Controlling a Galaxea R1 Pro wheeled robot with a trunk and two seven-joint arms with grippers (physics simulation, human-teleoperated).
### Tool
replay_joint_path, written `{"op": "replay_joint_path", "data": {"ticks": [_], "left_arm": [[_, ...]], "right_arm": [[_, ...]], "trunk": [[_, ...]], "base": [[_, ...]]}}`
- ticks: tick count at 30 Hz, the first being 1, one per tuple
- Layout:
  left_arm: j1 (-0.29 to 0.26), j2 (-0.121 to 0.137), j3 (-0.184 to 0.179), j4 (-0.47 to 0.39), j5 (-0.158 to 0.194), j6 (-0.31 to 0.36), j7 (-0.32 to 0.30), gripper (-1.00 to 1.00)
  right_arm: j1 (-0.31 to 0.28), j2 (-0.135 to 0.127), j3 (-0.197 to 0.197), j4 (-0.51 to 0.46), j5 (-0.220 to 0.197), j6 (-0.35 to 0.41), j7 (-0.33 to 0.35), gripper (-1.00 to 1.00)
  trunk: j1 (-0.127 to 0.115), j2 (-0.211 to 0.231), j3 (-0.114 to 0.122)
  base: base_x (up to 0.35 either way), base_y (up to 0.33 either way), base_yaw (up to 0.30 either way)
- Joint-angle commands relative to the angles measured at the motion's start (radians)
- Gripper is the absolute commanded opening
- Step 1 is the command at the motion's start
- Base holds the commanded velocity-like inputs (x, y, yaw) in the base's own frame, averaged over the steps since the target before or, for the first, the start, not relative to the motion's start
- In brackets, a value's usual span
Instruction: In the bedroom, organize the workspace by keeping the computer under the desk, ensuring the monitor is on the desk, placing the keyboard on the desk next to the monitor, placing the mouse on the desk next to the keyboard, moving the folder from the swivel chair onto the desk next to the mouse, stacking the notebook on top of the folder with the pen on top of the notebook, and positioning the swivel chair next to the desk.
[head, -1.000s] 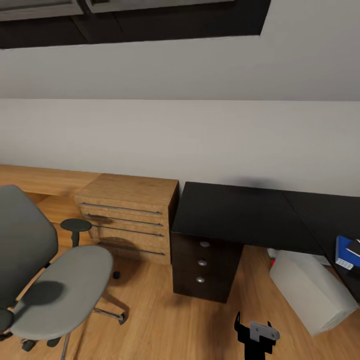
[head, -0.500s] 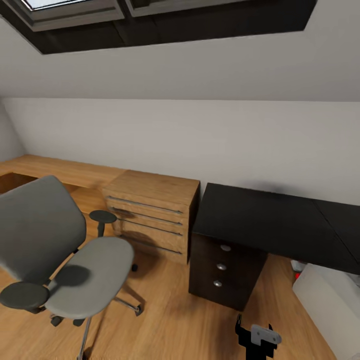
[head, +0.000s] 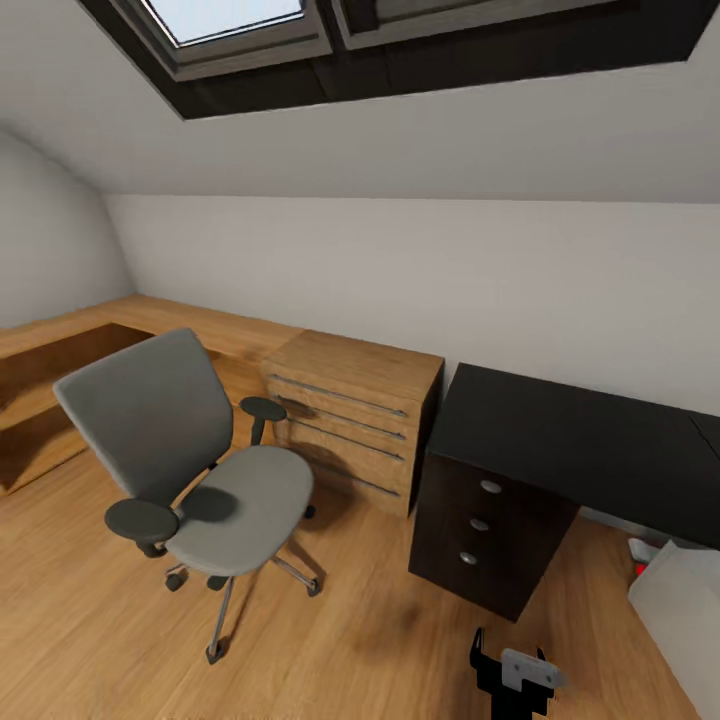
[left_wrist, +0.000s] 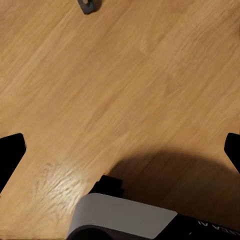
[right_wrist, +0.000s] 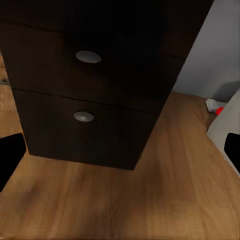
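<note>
I see a wooden floor (head: 380, 640) under a sloped white wall with a skylight (head: 225, 18). The black desk (head: 590, 440) stands bare on top, its three-drawer unit (head: 480, 525) beside a wooden drawer chest (head: 350, 415). The grey swivel chair (head: 190, 470) stands apart from the desk, seat empty. Both the left pincer (left_wrist: 120, 150) and the right pincer (right_wrist: 120, 150) are spread wide, holding nothing.

Swivel chair (head: 195, 460) on floor (head: 90, 620) at left; wooden drawer unit (head: 355, 420) behind it, w/ desk (head: 590, 440) right of unit.
</note>
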Motion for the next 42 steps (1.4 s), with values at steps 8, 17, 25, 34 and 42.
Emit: {"op": "replay_joint_path", "data": {"ticks": [8, 17, 25, 34, 42], "left_arm": [[-0.001, 0.000, -0.002, 0.001, 0.014, -0.004, 0.008, 1.00], [-0.001, 0.001, 0.000, 0.001, 0.015, -0.003, 0.008, 1.00], [-0.001, -0.004, 0.002, 0.001, 0.015, -0.003, 0.008, 1.00], [-0.001, 0.051, 0.156, -0.008, 0.103, -0.003, 0.008, 1.00], [-0.001, 0.074, 0.189, -0.005, 0.114, -0.002, 0.003, 1.00]], "right_arm": [[0.000, 0.000, 0.008, 0.002, 0.000, 0.007, 0.020, 1.00], [0.013, -0.024, 0.009, 0.002, 0.002, 0.009, 0.111, 1.00], [0.014, -0.025, 0.011, 0.002, 0.005, 0.008, 0.113, 1.00], [0.014, -0.041, 0.011, 0.002, 0.007, 0.007, 0.113, 1.00], [0.015, -0.093, 0.011, 0.000, 0.007, -0.003, 0.114, 1.00]], "trunk": [[-0.027, 0.048, 0.021], [-0.061, 0.111, 0.049], [-0.092, 0.167, 0.074], [-0.127, 0.230, 0.102], [-0.157, 0.286, 0.128]], "base": [[-0.010, 0.000, 0.236], [0.000, 0.000, 0.108], [0.000, 0.000, 0.277], [0.000, 0.000, 0.279], [0.000, 0.000, 0.279]]}}
